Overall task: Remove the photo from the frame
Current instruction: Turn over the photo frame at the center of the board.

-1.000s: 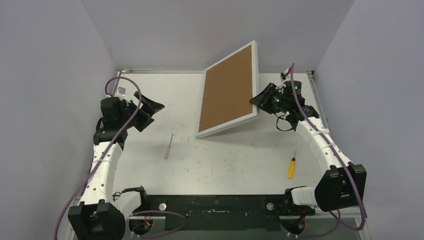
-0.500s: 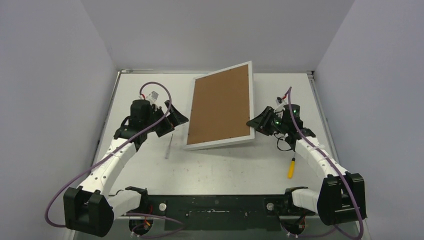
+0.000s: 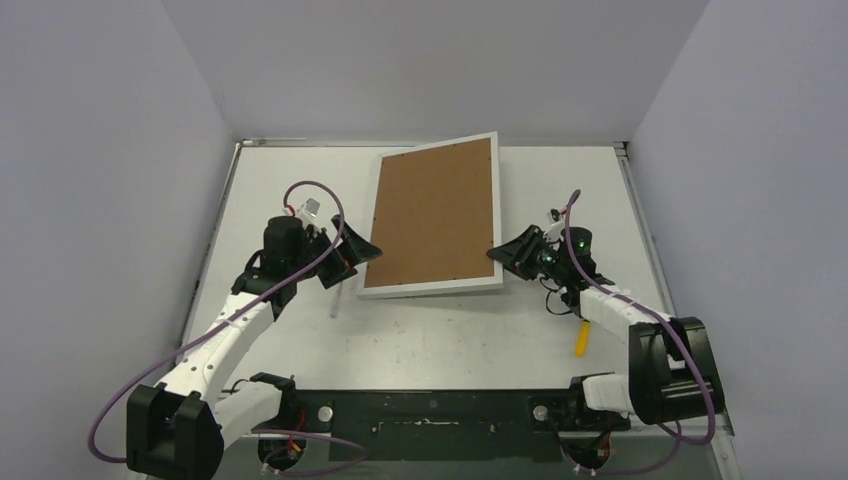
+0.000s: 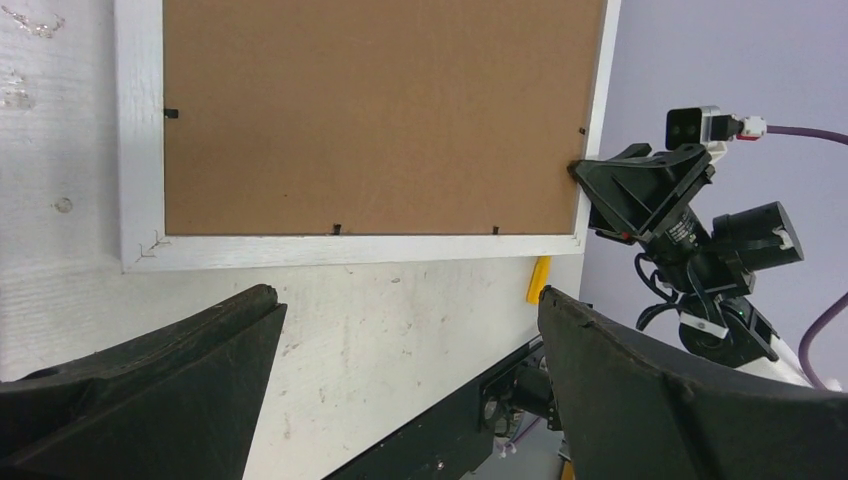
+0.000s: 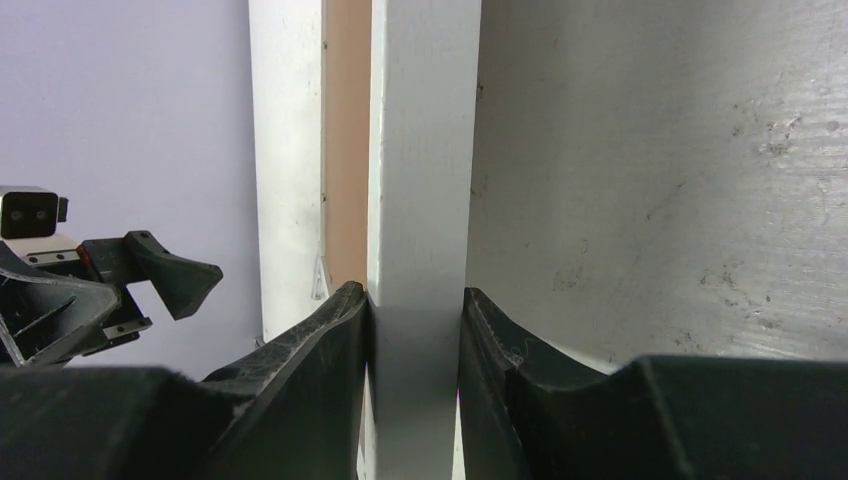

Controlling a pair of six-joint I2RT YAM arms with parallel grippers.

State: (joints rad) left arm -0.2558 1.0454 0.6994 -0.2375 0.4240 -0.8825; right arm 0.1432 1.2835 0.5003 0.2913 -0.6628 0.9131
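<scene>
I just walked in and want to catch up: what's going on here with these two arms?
The right gripper is clamped on the right edge of the frame, close to its near corner. The frame is turned brown back up. The left gripper hangs wide open beside the frame's near-left corner, not touching it. The photo is not visible, and the backing is in place, so nothing has come out yet. A yellow screwdriver lies off to the right.
</scene>
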